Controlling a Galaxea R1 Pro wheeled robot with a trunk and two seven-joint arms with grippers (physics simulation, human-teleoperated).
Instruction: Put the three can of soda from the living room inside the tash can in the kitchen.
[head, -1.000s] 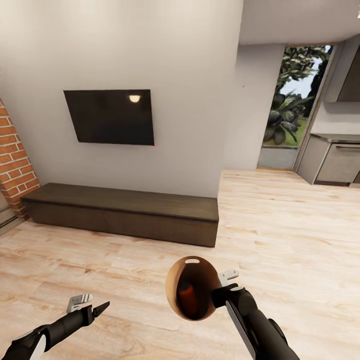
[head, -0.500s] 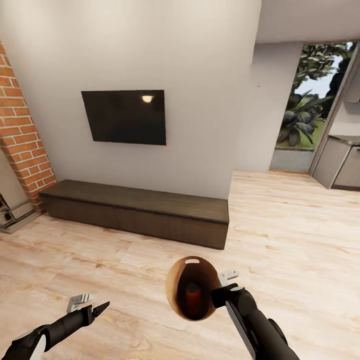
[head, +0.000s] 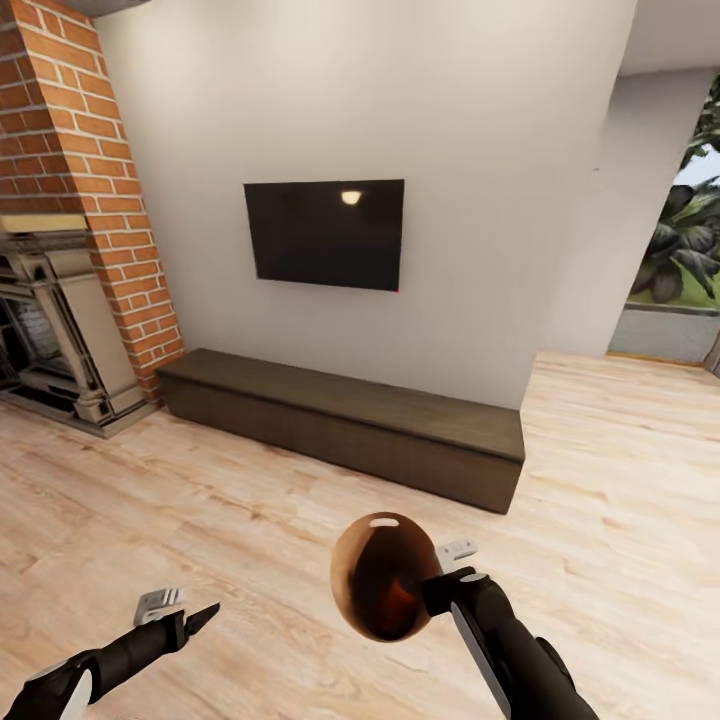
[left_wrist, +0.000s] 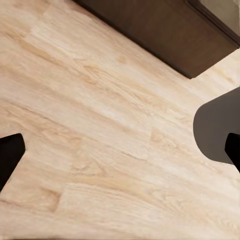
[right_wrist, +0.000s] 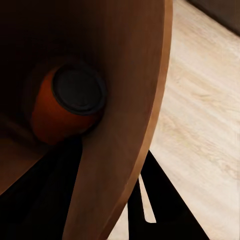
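Pale wood floor (head: 250, 520) lies bare ahead of both arms, with wide room between them and the long dark low cabinet (head: 350, 425) that runs along the white wall (head: 400, 120). That cabinet blocks the way straight ahead; the black TV (head: 325, 233) hangs above it. The brick fireplace (head: 75, 230) closes off the far left. To the right of the cabinet the floor runs on open toward a glazed opening (head: 680, 290). The right hand (head: 445, 575) carries the trash can (head: 385, 590), which takes up the space just in front of it; the left hand (head: 185, 615) has free floor all around.

Black arms with white panels; each end effector (head: 178, 606) has two black fingers.
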